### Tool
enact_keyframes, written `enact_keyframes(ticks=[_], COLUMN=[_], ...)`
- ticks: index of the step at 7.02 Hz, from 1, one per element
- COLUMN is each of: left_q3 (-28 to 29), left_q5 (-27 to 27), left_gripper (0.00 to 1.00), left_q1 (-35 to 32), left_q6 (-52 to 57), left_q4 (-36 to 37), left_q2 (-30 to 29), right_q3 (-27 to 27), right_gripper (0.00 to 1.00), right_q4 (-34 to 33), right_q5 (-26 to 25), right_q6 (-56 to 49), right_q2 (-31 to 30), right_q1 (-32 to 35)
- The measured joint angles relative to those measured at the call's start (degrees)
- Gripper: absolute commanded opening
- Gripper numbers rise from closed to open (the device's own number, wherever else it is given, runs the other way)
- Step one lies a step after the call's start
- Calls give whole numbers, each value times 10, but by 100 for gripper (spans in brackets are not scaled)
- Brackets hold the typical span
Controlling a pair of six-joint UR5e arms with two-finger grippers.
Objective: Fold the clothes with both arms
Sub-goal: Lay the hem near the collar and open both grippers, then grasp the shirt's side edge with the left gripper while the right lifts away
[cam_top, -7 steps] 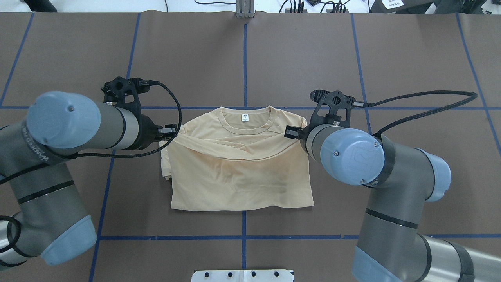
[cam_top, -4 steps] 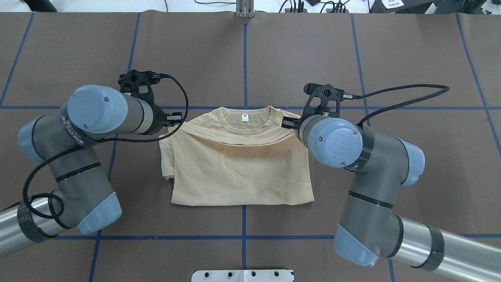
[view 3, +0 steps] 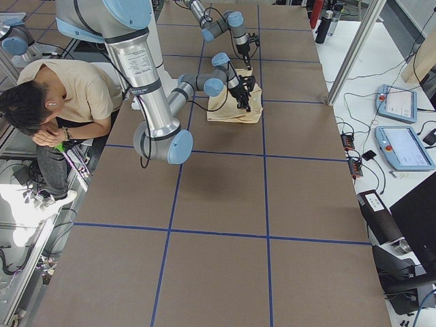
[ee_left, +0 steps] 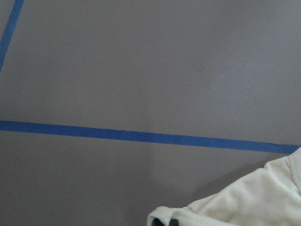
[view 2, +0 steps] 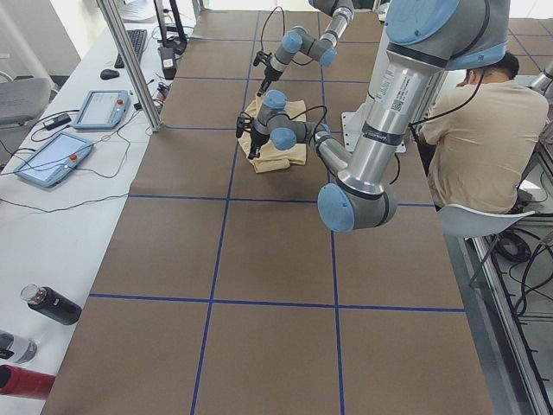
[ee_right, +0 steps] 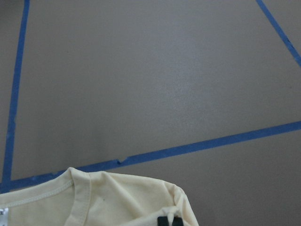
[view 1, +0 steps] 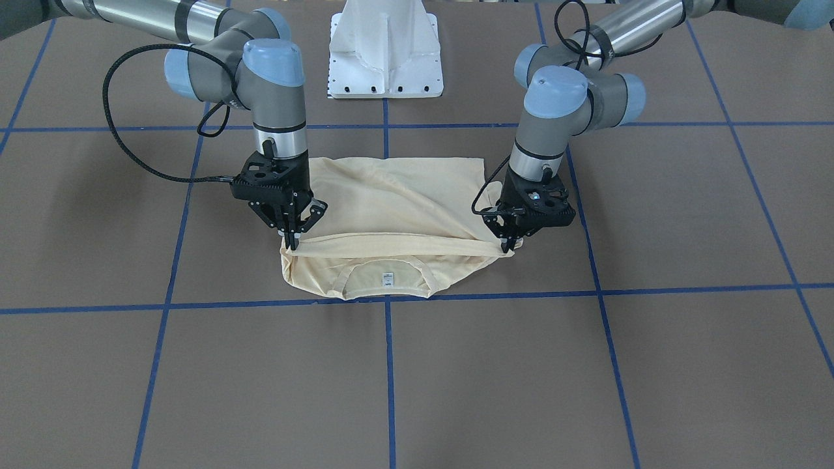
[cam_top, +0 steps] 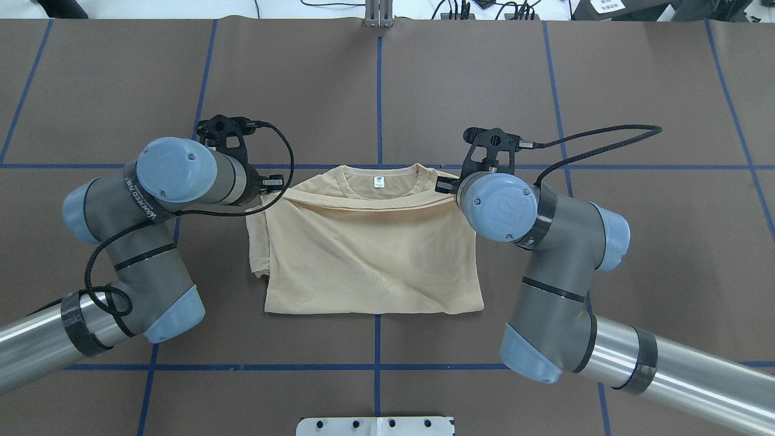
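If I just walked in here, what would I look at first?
First you'd spot the pale yellow shirt lying in the middle of the brown table, which is criss-crossed with blue tape lines. Then you'd see the left gripper and the right gripper, one at each side, each pinching an end of the shirt's folded-over edge close to the collar.

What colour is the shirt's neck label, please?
White label on the shirt; overhead view shows it best.
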Motion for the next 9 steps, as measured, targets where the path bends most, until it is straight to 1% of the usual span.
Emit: enact_keyframes(ticks=[1, 2, 3, 4, 5, 6, 7, 9], left_q3=[-6, -24, -53, -86, -115, -129, -134, -136], left_q5=[-3, -17, -44, -66, -75, -74, -55, -14], left_gripper=[100, 100, 100, 100, 100, 100, 99, 86], left_q1=[-5, -14, -23, -27, -23, -4, 34, 100], left_q6=[31, 67, 93, 105, 99, 72, 30, -37], left_q4=[-7, -11, -12, -12, -16, -32, -61, -88], left_q2=[0, 4, 18, 44, 73, 98, 121, 142], right_q3=[1, 6, 13, 23, 31, 34, 35, 35], right_gripper=[100, 100, 100, 100, 100, 100, 100, 100], right_q4=[1, 1, 1, 2, 6, 17, 26, 32], right_q5=[24, 63, 106, 136, 148, 152, 152, 151], right_q6=[-15, -39, -66, -92, -106, -111, -113, -113], right_q2=[1, 1, -1, -8, -17, -26, -32, -35], right_q1=[15, 36, 58, 73, 80, 82, 82, 83])
